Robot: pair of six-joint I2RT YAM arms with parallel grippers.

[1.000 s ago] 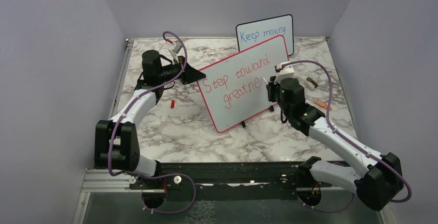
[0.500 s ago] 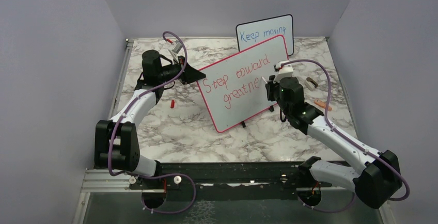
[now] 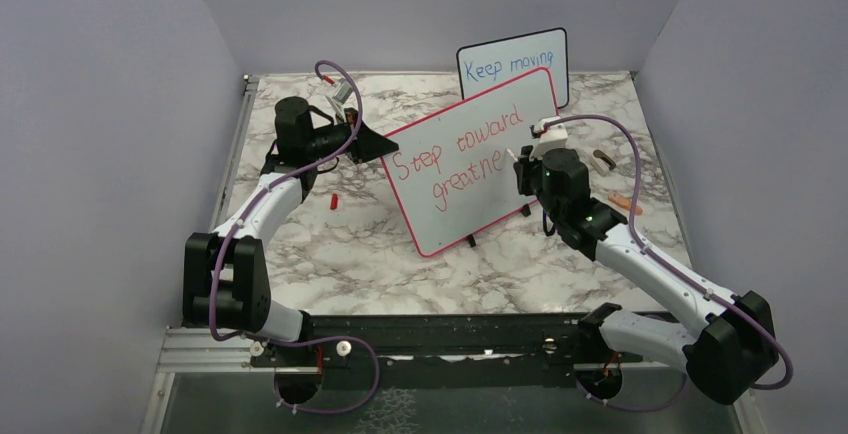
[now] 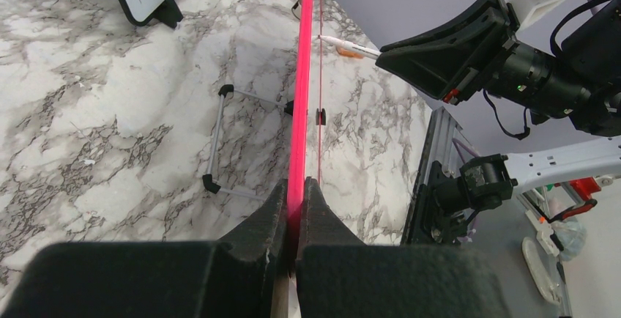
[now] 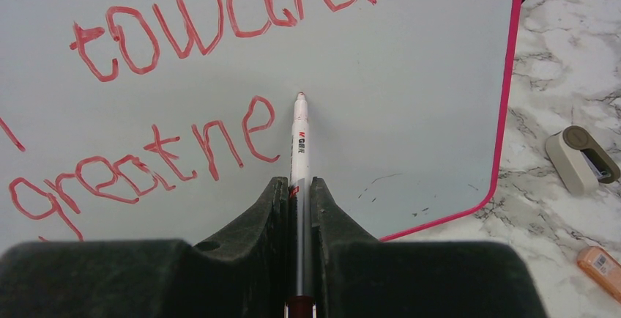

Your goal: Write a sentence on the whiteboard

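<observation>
Within the last second the right gripper (image 5: 299,183), clenched on the marker (image 5: 299,138), has shifted slightly with no new stroke, its tip just right of "greatne" in the sentence (image 3: 455,159) on the whiteboard (image 3: 470,216), which stands on the table (image 3: 340,254) with its edge clamped by the left gripper (image 4: 295,187); "ss." is judged still to be written.

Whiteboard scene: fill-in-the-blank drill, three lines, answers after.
1. Of the left pincer and right pincer, the ____ one clamps the whiteboard's edge.
2. The other is shut on a marker, its tip just right of the red sentence's last letter, ____.
3. The black-framed board behind carries ____ writing.
Missing: left; e; blue.
</observation>
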